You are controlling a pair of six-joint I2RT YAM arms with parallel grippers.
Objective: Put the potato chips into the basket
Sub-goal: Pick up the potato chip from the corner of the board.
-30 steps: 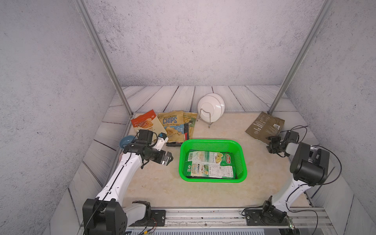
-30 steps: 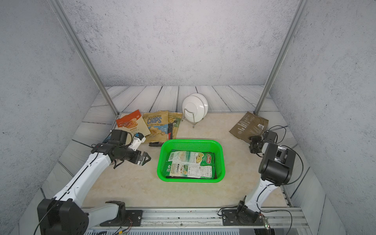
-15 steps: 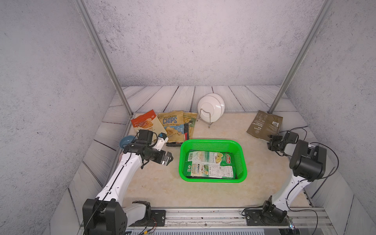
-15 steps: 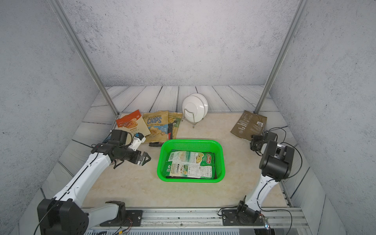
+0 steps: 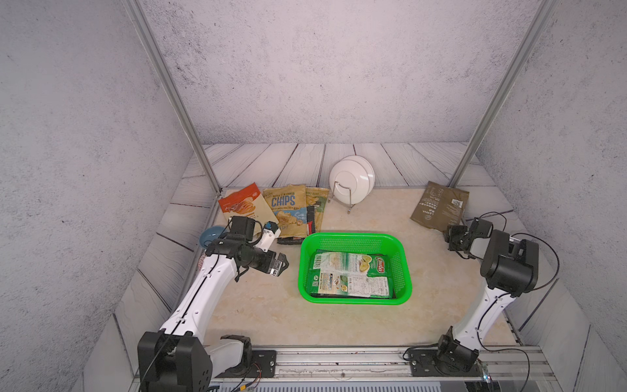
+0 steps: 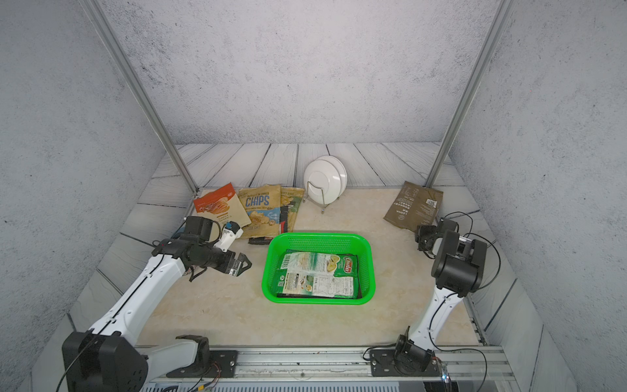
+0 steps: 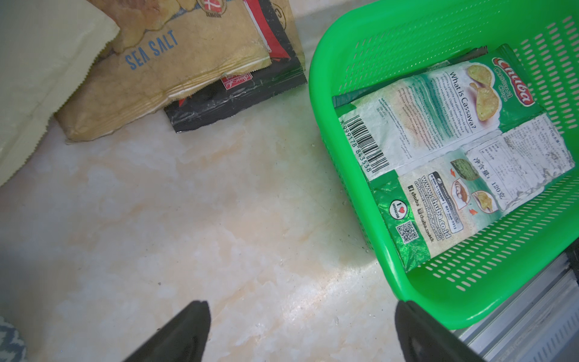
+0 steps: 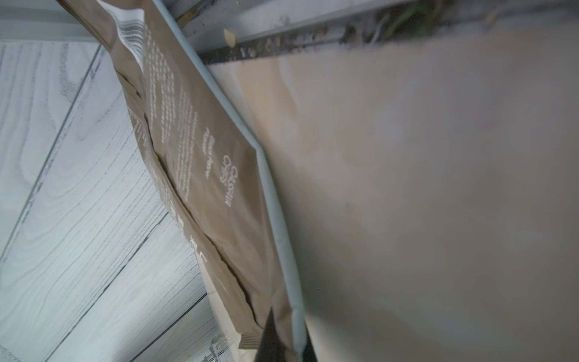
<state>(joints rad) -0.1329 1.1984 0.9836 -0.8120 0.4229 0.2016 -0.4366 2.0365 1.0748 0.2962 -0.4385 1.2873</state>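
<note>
Closing is the news: my right gripper (image 5: pixel 454 236), whose jaws stood apart beside the brown bag (image 5: pixel 439 205) a moment ago, has now clamped onto that bag's near edge. In the right wrist view the brown bag (image 8: pixel 203 175) runs straight down into the right gripper (image 8: pixel 283 340), its dark fingertips (image 8: pixel 269 338) pressed together with only the thin film between them. The bag has only turned and shifted a little toward the back. In both top views it lies at the far right corner of the table (image 5: pixel 373 319), well apart from the basket (image 5: pixel 353 236).

As I judge it, the reach is over and the carry can begin: lift, swing inward, release over the basket. A green bag (image 5: pixel 349 273) already lies flat inside it. An edge pinch on crinkly film may slip, or let the bag droop and catch the rim, so I would raise it well clear first.

My left gripper (image 5: pixel 281 266) hangs over bare table just beside the basket, jaws spread wide and holding nothing. Behind it the orange bag (image 5: pixel 242 203), the tan CHIPS bag (image 5: pixel 285 210) and a black bag (image 7: pixel 238 103) wait, overlapping one another.
</note>
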